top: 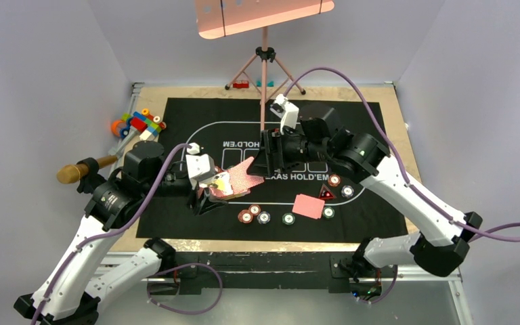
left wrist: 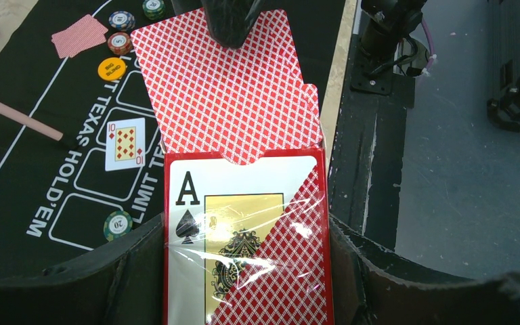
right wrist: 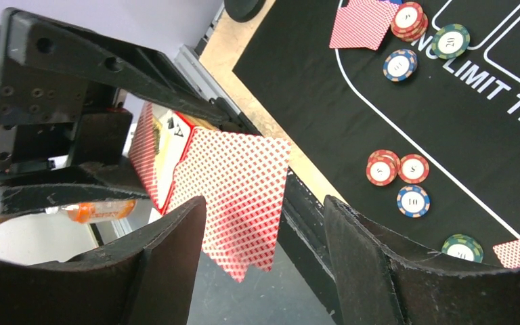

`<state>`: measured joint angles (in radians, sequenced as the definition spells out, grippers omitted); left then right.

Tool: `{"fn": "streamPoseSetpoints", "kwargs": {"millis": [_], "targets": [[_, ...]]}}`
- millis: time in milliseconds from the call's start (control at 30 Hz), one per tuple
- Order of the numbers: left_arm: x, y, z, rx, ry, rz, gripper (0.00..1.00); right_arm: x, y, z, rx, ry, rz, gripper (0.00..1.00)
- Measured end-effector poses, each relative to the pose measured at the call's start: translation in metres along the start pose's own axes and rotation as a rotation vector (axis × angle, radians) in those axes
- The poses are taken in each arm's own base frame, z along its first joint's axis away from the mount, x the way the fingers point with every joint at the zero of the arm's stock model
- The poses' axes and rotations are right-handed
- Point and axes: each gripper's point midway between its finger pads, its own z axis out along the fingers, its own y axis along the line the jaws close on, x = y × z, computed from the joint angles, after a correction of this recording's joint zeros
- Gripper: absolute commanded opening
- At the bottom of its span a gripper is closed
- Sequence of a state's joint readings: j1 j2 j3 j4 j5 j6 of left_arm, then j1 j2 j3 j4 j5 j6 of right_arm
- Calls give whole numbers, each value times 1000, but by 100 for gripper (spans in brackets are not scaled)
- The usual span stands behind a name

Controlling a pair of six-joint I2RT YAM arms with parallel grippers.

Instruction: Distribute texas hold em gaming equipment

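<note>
My left gripper [left wrist: 250,271] is shut on a red card box [left wrist: 244,237] with an ace of spades on its face, held above the mat's near left [top: 218,184]. Pink-red-backed cards [left wrist: 230,88] stick out of its top. My right gripper [right wrist: 264,223] stands open around those cards [right wrist: 240,183], with a gap to its right finger [right wrist: 359,257]. On the mat lie striped chips [top: 254,213], a face-down card [top: 308,206], a dark triangle [top: 326,194], an orange button [left wrist: 111,68] and a face-up ten of diamonds [left wrist: 124,143].
The black printed mat [top: 176,135] covers the wooden table. Colourful toy blocks [top: 139,124] and a wooden handle [top: 84,169] lie at the left edge. A tripod [top: 264,68] with a pink board [top: 264,15] stands at the back. More chips [right wrist: 399,64] lie near face-down cards [right wrist: 363,24].
</note>
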<state>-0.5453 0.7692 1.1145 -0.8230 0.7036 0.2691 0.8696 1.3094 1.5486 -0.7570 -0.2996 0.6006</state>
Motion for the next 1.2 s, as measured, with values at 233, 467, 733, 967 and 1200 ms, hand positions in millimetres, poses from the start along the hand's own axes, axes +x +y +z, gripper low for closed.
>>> {"fn": "streamPoseSetpoints", "kwargs": {"millis": [233,467,733,967,1200], "targets": [[0,0,0,0,-1,1,0,-1,11,-24,-35,-51,8,58],[0,0,0,0,-2,1,0,-4,16,-31,-53,-73,26,56],[0,0,0,0,-2,1,0,-1,8,-13,-29,-38,39,56],[0,0,0,1,-2,1,0,-1,5,-6,-22,-27,44,39],[-1,-1,0,3,-3,1,0,-1,5,-6,-20,-29,48,34]]}}
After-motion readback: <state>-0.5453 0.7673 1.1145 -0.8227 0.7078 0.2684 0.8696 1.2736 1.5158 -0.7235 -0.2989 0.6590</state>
